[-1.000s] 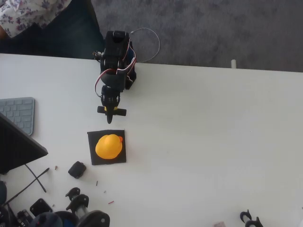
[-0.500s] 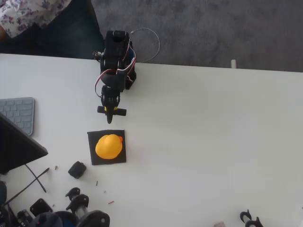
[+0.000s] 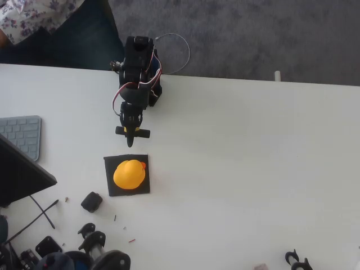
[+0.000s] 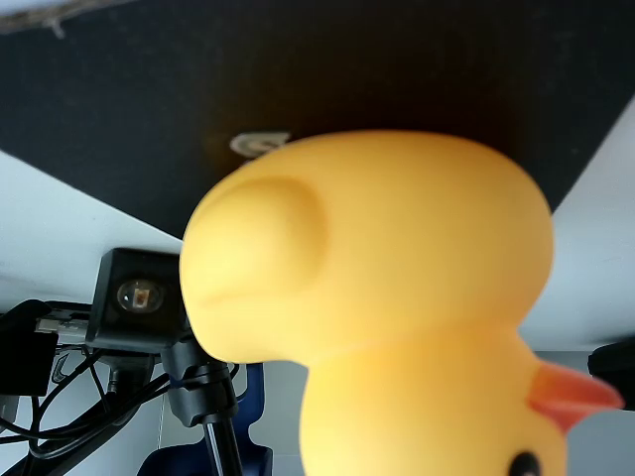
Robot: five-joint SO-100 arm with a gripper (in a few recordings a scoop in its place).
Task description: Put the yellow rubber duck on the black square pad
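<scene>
The yellow rubber duck sits on the black square pad at the left middle of the white table, its red-orange beak toward the pad's upper right corner. My gripper hangs just beyond the pad's far edge, apart from the duck, its jaws together and nothing between them. In the wrist view the duck looms very close, with the black pad behind it.
A small chunky black block lies just below-left of the pad. A grey keyboard and a dark slab occupy the left edge, with black parts and cables at the bottom left. A person sits beyond the far-left edge.
</scene>
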